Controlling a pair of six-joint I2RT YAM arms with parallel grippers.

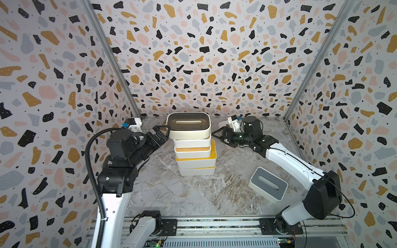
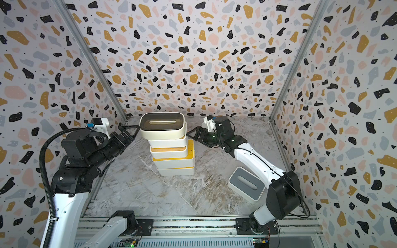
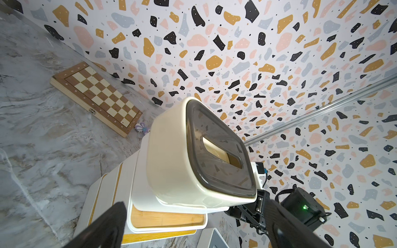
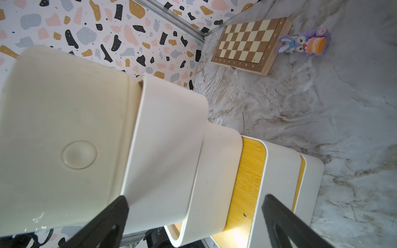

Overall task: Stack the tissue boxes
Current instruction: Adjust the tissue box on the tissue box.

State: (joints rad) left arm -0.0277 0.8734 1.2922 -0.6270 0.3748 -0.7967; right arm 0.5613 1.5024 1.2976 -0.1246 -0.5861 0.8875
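- Your stack (image 1: pixel 194 151) stands mid-table, well clear of the back wall. I count five boxes in both top views (a sixth may hide among them; I cannot tell).
- The dark-lidded box (image 1: pixel 188 125) sits on top, cream-walled and slot up. It rests on a white box and overhangs it toward your left arm's side.
- Below come a light wood lid and then yellow lids, each box shifted a little, so the pile is staggered.
- Your left claw (image 1: pixel 165 132) is spread wide at the left end of the dark-lidded box and grips nothing. Its tips are just beside the wall; whether they touch it, I cannot tell.
- Your right claw (image 1: pixel 216 135) is also spread wide and holds nothing. Its tips are just beside the stack's right end, level with the upper two boxes.
- The grey-lidded box (image 1: pixel 268 184) lies alone on the table (image 1: pixel 171 193), well apart from the stack, beside your right arm.
- In the wrist views a chessboard (image 3: pixel 96 96) lies flat on the table near the wall, with a purple toy (image 4: pixel 305 44) just beside it.
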